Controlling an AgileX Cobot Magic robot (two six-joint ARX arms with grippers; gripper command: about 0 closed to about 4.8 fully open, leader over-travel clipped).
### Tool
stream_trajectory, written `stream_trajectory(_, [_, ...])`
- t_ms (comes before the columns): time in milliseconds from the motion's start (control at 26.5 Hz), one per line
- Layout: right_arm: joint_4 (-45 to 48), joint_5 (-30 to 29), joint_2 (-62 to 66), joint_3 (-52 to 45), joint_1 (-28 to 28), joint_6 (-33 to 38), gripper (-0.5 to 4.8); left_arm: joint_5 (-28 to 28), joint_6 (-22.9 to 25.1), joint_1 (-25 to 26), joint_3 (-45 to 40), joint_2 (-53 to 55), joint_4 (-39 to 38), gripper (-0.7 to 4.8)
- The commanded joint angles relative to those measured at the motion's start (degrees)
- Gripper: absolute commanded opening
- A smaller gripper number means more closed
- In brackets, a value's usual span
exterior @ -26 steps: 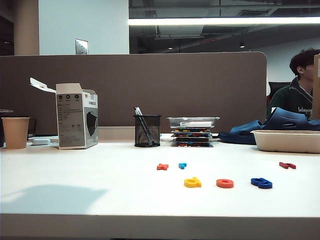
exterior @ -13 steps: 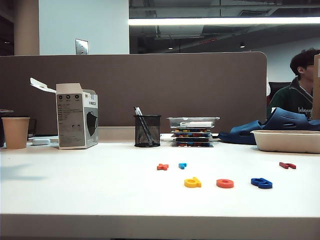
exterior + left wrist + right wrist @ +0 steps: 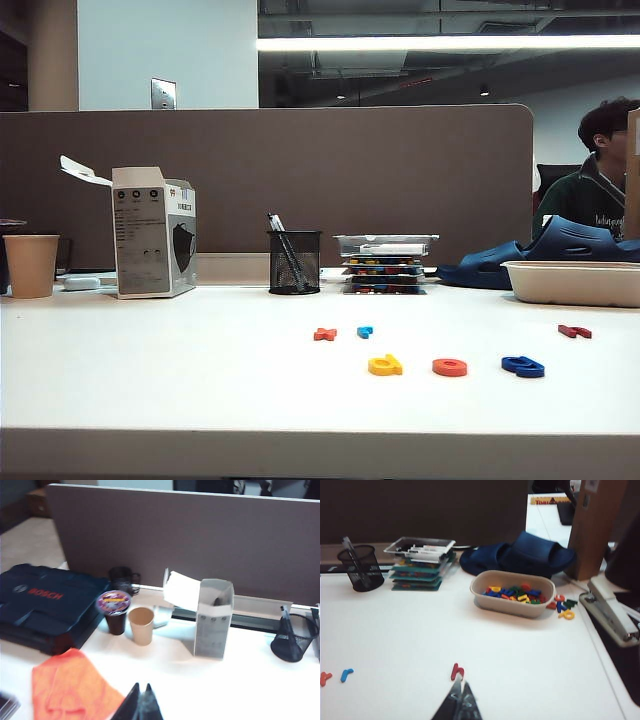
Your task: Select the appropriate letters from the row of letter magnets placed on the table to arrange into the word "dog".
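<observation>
Near front edge: table bare, wide free span.
Word row: yellow d, orange-red o, blue g.
Right gripper: clenched, empty, high above the table.
Left gripper: apparently pinched shut, empty.
Far left: case reads "BOSCH".

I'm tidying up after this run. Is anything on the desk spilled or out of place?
Yes: a few loose letters lie on the table beside the beige tray of magnets instead of inside it. The carton at the back stands with its top flap open. Both hands, left and right, are shut and hold nothing.
</observation>
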Motion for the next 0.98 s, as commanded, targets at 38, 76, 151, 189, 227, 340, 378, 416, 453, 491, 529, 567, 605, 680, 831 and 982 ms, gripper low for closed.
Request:
stream_trajectory(38, [3.37,-0.09,-2.29,-2.43,-0.02,0.50,-0.08,1.18,1.49,-0.61,-5.97,-7.43,0.90,-0.06])
stream_trajectory(76, [3.80,-0.09,-3.06,-3.23,-0.02,0.52,-0.09,1.73,1.44,-1.22,-8.28,-10.01,0.90,-0.06])
stream_trajectory(151, [4.50,-0.07,-4.59,-4.79,0.09,0.72,-0.09,2.62,1.31,-2.40,-12.24,-14.27,0.76,-0.06])
stream_trajectory(189, [5.31,-0.04,-5.40,-5.42,0.09,1.57,-0.09,2.56,0.90,-2.95,-13.90,-16.15,0.61,-0.06])
stream_trajectory(227, [6.10,-0.04,-6.14,-5.84,0.09,1.73,-0.09,2.47,0.46,-3.26,-15.50,-18.01,0.55,-0.06])
stream_trajectory(340, [8.57,-0.04,-7.67,-7.78,0.22,2.01,-0.09,2.16,-0.22,-3.34,-20.59,-24.48,0.48,-0.06])
stream_trajectory(378, [8.26,-0.04,-8.39,-8.85,0.35,2.80,-0.09,2.19,-0.35,-3.32,-23.58,-29.14,0.50,-0.06])
stream_trajectory(416, [8.63,-0.04,-8.85,-9.57,0.33,4.09,-0.09,2.38,-0.52,-3.32,-25.73,-32.57,0.59,-0.06])
stream_trajectory(453, [9.27,-0.07,-9.29,-10.29,0.33,4.79,-0.09,2.36,-1.01,-3.32,-27.34,-34.84,0.85,-0.06])
stream_trajectory(491, [9.77,-0.07,-9.51,-10.84,0.33,4.79,-0.09,2.36,-1.16,-3.32,-28.59,-36.74,0.92,-0.06])
stream_trajectory(529, [10.54,-0.07,-9.97,-11.87,0.33,4.76,-0.09,2.36,-1.14,-3.34,-30.29,-38.97,1.66,-0.06])
stream_trajectory(567, [12.33,-0.07,-10.64,-14.21,0.33,4.76,-0.09,2.78,-1.11,-3.34,-33.22,-42.34,3.98,-0.06])
stream_trajectory(605, [13.00,-0.07,-10.64,-15.19,0.33,4.76,-0.09,3.26,-1.14,-3.34,-35.23,-44.24,5.99,-0.06])
stream_trajectory(680, [15.58,-0.11,-10.60,-18.29,0.35,4.76,-0.09,4.26,-1.38,-3.26,-38.95,-43.71,8.81,-0.06])
stream_trajectory(831, [20.17,-0.07,-10.69,-22.80,0.33,4.11,-0.09,4.81,-1.36,-3.39,-46.36,-44.00,18.88,-0.06])
stream_trajectory(982, [23.93,-0.09,-10.64,-26.49,0.35,2.64,-0.09,5.77,-1.33,-3.43,-54.16,-44.00,29.00,-0.06])
